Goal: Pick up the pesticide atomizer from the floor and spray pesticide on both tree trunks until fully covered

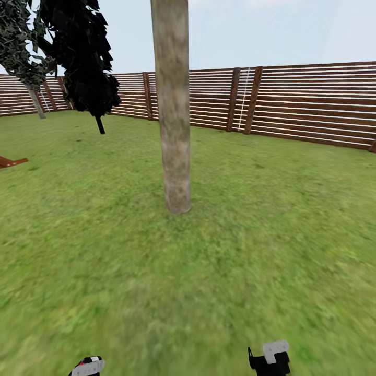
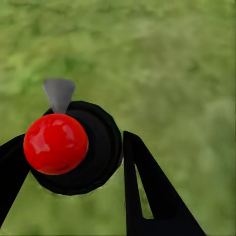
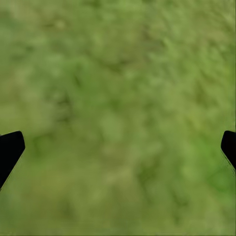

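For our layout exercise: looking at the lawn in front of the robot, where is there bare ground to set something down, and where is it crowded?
The grass is bare between the tree trunk and the fence, and between the trunk and both claws. The far left is crowded: a black cone-shaped tree, another tree and a brown object. The left claw holds the pesticide atomizer; the right claw is open.

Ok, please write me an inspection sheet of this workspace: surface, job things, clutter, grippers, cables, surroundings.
Surface: green lawn, no paving seen.
Job's things: pesticide atomizer, red top toward the camera, held between the left fingers; one pale tree trunk straight ahead, standing on the grass.
Clutter: a red-brown object at the lawn's left edge, kind unclear.
Grippers: left gripper closed on the atomizer; right gripper open, over grass.
Cables: nothing seen.
Surroundings: brown slat fence, a black cone-shaped tree, pale sky.
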